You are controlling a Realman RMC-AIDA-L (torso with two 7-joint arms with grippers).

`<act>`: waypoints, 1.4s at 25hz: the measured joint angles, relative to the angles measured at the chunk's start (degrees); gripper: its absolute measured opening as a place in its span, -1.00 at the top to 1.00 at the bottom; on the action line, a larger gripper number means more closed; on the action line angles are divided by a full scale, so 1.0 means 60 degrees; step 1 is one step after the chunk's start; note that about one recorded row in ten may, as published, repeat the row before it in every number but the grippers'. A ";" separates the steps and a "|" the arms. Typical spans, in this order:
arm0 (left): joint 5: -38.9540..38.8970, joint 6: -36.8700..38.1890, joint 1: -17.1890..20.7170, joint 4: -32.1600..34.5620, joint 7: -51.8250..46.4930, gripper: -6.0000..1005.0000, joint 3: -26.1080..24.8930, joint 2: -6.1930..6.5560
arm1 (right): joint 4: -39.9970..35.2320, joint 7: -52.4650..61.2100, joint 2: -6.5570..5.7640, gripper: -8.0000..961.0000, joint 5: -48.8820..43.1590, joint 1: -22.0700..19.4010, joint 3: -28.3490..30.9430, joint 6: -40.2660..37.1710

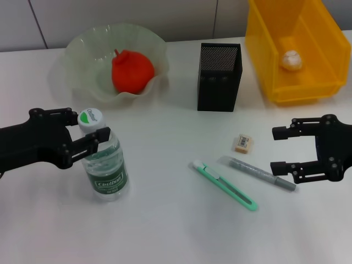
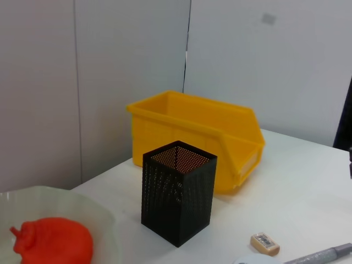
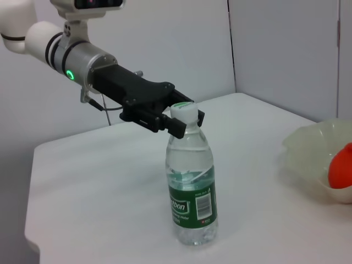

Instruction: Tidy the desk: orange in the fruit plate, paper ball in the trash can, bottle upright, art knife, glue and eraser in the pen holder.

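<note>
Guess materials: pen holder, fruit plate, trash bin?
Pen holder: looks like black perforated metal mesh, matte; light shows through the tiny holes in the left wrist view. Could be coated.
Fruit plate: translucent, pale green, wavy rim; glass or clear plastic, cannot tell which.
Trash bin: yellow moulded plastic, smooth with a slight sheen and thick, rounded edges.

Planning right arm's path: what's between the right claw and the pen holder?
Head view: only the eraser sits between the right claw and the pen holder; otherwise bare table.
</note>
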 joint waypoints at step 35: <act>-0.0769 0.5173 -0.1160 -0.5258 0.3536 -0.68 -0.4744 0.0798 | 0.0081 0.0096 -0.0009 -0.56 0.0216 -0.0131 0.0142 0.0247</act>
